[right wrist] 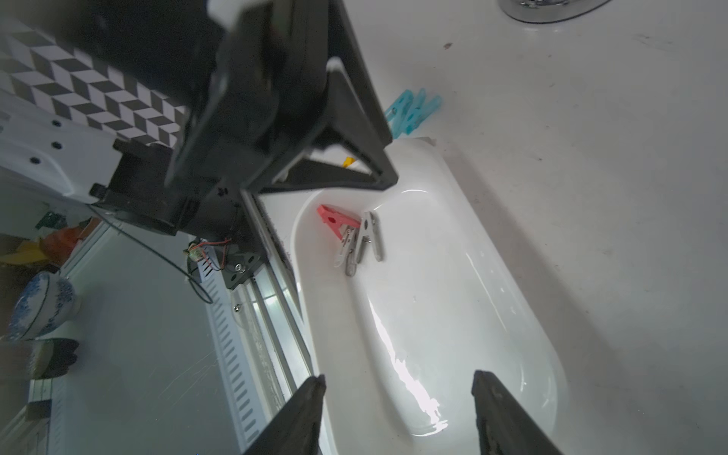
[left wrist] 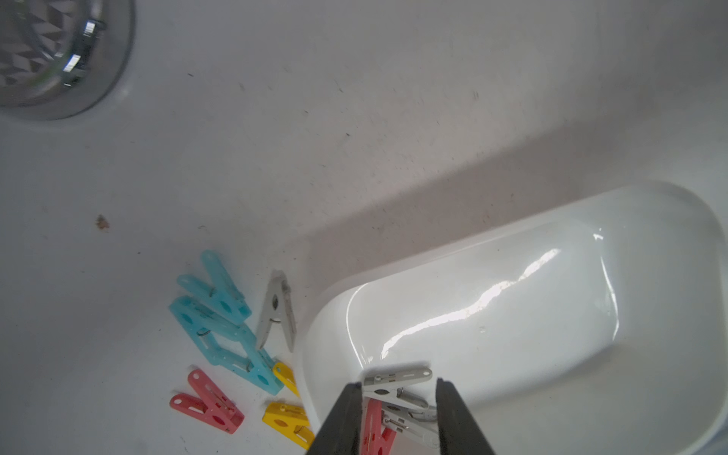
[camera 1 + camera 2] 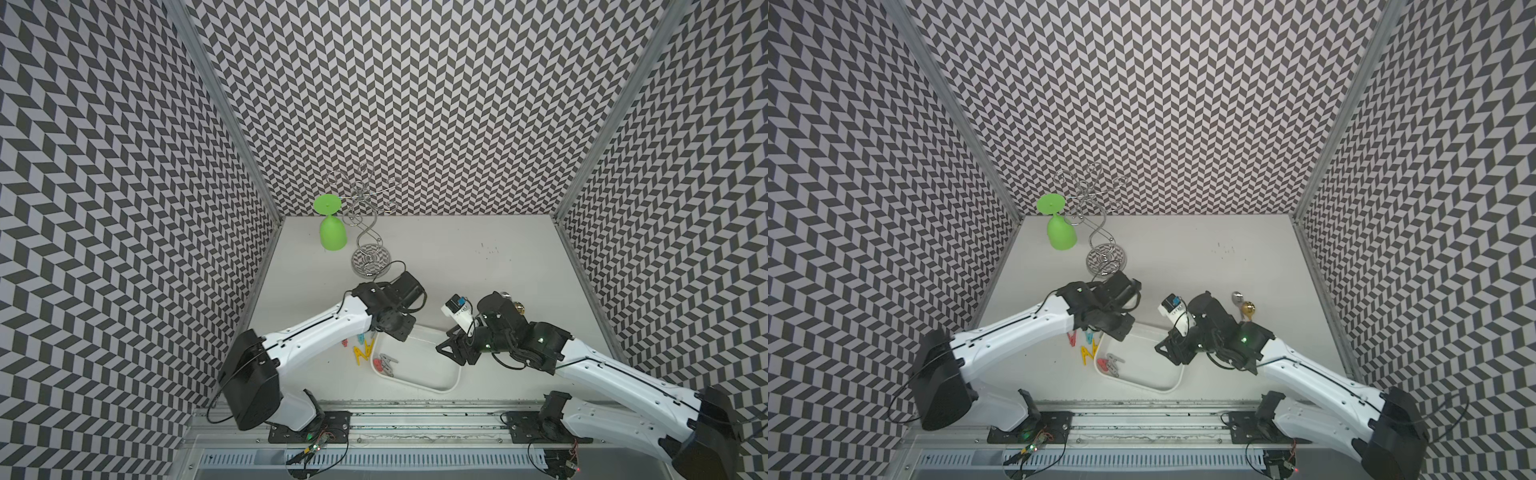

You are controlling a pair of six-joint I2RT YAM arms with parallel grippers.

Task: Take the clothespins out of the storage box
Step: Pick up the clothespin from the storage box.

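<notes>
Chrome wire stand point(image 3: 370, 259) near the table's point(image 3: 457, 249) far left corner, green goblet point(image 3: 332, 237) inverted on it; small gold object point(image 3: 1249, 308) nearer the right edge.

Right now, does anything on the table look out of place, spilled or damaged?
Nothing looks spilled or damaged. The loose pegs lie scattered on the table beside the tray, and a red peg and grey pegs sit bunched in one tray corner.

Black-and-white chevron walls point(image 3: 415, 104) around white tabletop point(image 3: 457, 257)
</notes>
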